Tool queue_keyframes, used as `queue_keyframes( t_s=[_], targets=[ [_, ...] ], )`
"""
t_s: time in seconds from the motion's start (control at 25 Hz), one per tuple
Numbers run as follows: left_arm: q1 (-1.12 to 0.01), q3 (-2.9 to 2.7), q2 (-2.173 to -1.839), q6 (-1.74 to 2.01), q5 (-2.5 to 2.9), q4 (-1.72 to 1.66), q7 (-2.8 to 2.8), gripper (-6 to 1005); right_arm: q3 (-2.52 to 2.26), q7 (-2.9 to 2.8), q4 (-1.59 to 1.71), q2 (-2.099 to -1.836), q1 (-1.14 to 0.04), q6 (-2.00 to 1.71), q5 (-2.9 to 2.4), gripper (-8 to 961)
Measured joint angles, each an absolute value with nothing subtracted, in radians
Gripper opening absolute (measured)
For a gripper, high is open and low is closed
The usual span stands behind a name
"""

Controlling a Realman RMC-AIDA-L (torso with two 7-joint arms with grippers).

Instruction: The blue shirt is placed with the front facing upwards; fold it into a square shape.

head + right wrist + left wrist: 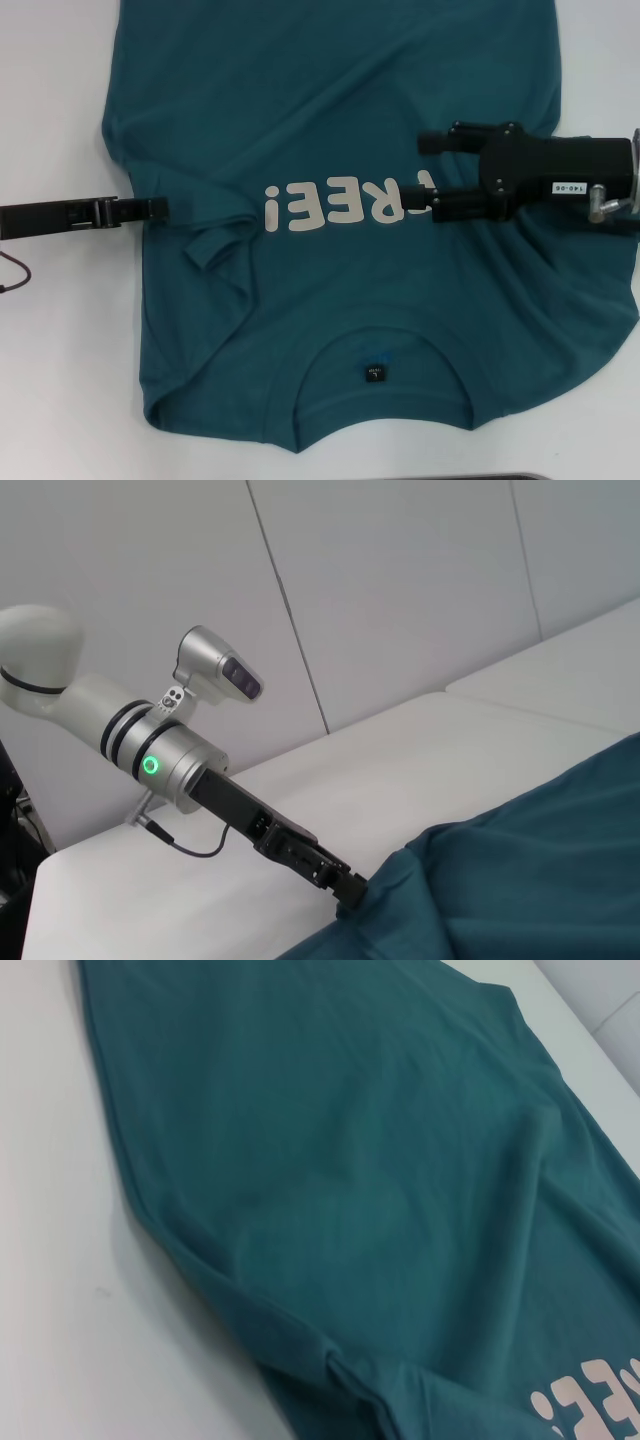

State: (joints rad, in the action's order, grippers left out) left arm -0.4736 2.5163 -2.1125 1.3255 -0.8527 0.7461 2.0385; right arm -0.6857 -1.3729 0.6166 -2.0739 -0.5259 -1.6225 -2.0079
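Left end effector (160, 208) tips hidden at blue shirt (340, 130) edge.

We count one blue shirt (330, 130) on one white table (50, 330). On the shirt: one line of cream lettering (345, 207), one round collar (385, 420), one small black neck label (374, 374). Two arms are in view, so two grippers: one left gripper (160, 208), one right gripper (425, 170).
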Motion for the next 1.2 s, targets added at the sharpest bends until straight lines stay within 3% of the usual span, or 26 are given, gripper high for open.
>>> queue_keyframes(
  t_s=[0.24, 0.8, 1.2],
  targets=[
    [-0.474, 2.516, -2.114, 1.325, -0.851, 0.746, 2.039, 400, -0.686, -1.373, 0.618, -2.073, -0.523, -1.63, -2.002, 915],
    [-0.504, 2.516, -2.121, 1.354, -0.86, 0.747, 2.064, 28, -0.686, -1.364, 0.617, -2.073, -0.516, -1.631, -2.001, 915],
    [-0.559, 2.519, -2.144, 1.326, -0.861, 0.744, 2.117, 27, -0.686, -1.353, 0.615, -2.074, -0.516, -1.631, -2.0, 916]
  ],
)
